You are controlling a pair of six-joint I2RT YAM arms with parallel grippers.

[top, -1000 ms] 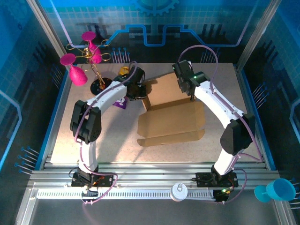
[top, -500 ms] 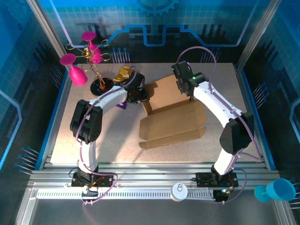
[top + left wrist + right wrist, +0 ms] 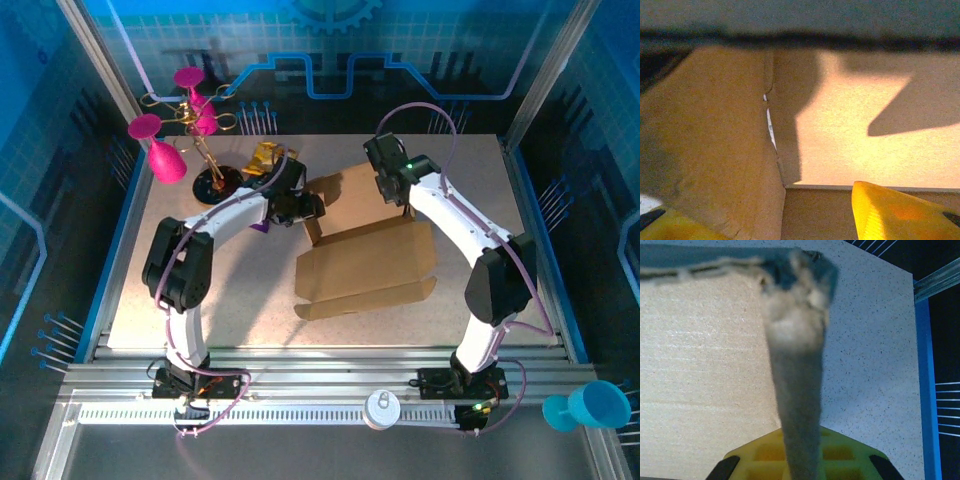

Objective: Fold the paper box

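Paper box [image 3: 365,262] plain brown, right hand [image 3: 393,192] pinching its raised rear flap, left hand [image 3: 306,208] parted at its corner

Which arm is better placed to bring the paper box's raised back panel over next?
Right, probably: the right tool is clamped on the raised back panel of the paper box and can swing it over. The left tool stands open at the left corner, gripping nothing.

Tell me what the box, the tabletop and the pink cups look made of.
The box: plain brown cardboard, matte, with a fibrous face and folded creases. The tabletop: a hard pale sheet with fine dark speckles, matte; laminate or stone-look, I cannot tell which. The pink cups: smooth, evenly coloured, slightly shiny; probably plastic.
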